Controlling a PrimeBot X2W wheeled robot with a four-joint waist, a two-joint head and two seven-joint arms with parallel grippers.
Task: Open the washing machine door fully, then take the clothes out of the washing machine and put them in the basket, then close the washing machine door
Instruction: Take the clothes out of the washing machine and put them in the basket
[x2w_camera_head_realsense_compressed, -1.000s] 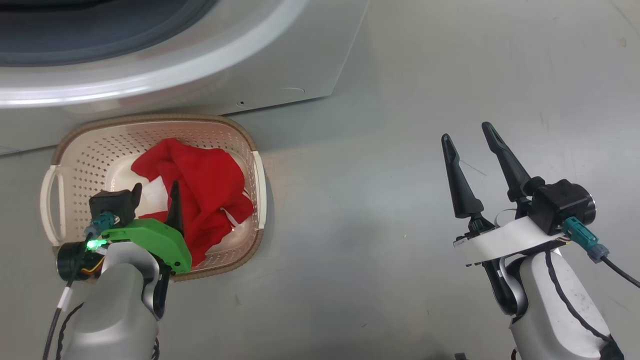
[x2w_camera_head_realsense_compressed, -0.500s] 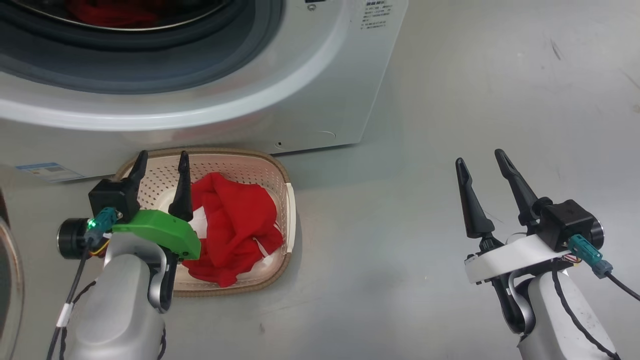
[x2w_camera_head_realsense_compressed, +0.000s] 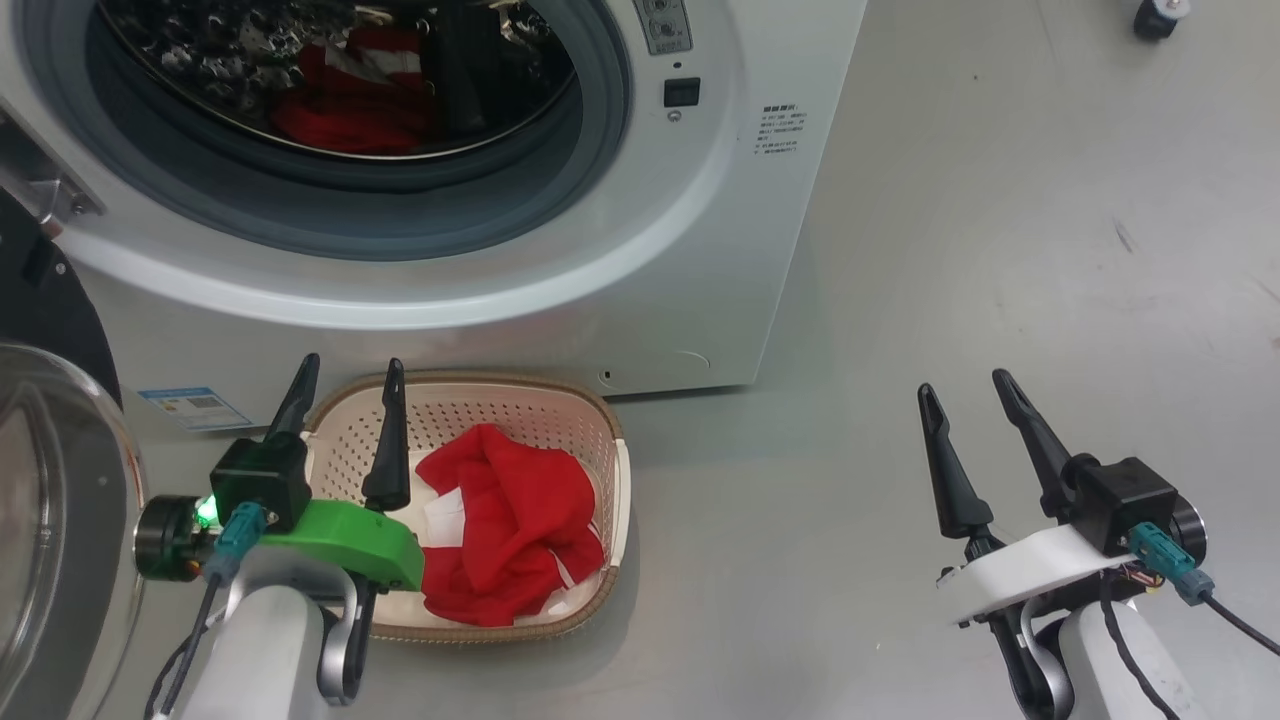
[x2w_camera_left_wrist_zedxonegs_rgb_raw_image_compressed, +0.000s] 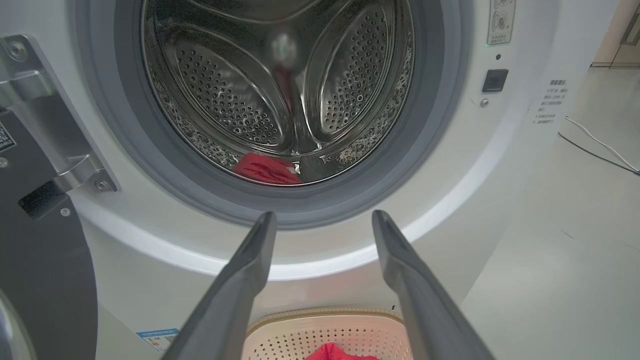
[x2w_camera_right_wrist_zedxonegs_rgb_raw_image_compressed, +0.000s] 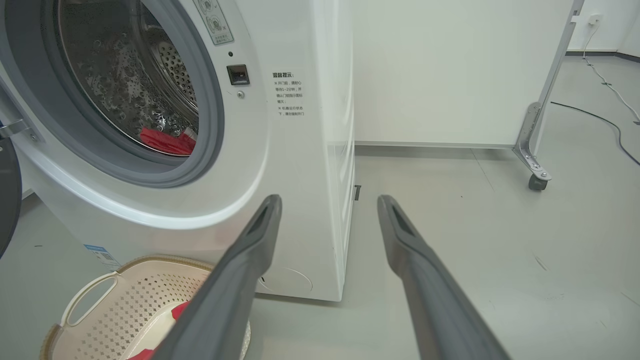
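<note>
Red clothes (x2w_camera_head_realsense_compressed: 510, 530) in basket (x2w_camera_head_realsense_compressed: 613, 470), more inside washing machine (x2w_camera_head_realsense_compressed: 700, 250); left hand (x2w_camera_head_realsense_compressed: 352, 362) wide above basket, right hand (x2w_camera_head_realsense_compressed: 962, 383) wide.

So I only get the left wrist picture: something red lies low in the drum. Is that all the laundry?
Observer: No. The head view shows a red and white heap already lying in the basket.
Operator: And the red bit I see, same stuff?
Observer: Seems so: from the head view that drum piece carries white stripes too.
Operator: What's the other arm doing?
Observer: The right end effector hangs open and empty above the floor, to the right of the washer.
</note>
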